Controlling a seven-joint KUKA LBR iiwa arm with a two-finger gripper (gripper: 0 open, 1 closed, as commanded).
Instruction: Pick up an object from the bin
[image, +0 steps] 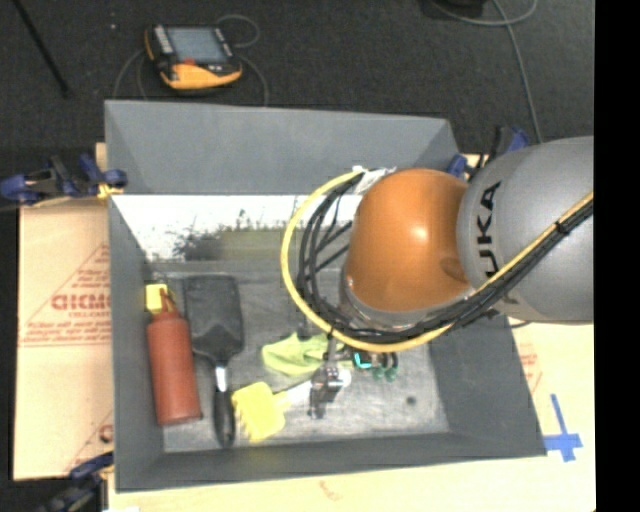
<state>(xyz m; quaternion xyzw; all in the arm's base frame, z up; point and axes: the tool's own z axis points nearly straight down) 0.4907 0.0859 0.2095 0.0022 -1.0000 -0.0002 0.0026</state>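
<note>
- The gripper (322, 388) is seen low over the floor of the grey metal bin (280, 150), near the middle of its front half. Its tip is just beside the right edge of a lime-green crumpled soft piece (290, 353).
- How far the gripper is open cannot be told, as its upper part is hidden under the wrist. Nothing can be made out in its grasp.
- The right end of the lime-green piece is partly covered by the wrist's black and yellow cables (300, 250), so whether it is touched cannot be judged.
- A small teal-green object (386, 370) is glimpsed just right of the gripper, tucked beneath the rounded orange cover (405, 240). Its shape is too hidden to name.
- A pale yellow ridged block (256, 411) is seen to the front left of the gripper, close to it.
- A black flat-bladed spatula (213, 318) is laid further left, its handle running toward the front wall beside the yellow block.
- A red plastic bottle with a yellow cap (172, 368) is laid lengthwise along the left wall, cap toward the back.
- Much of the bin's right half is blocked by the orange cover and the silver arm (530, 230), on which the letters "UKA" can be read.
- An orange-and-black handheld device (193, 55) is seen on the dark floor behind the bin. Nothing on its screen can be read.
</note>
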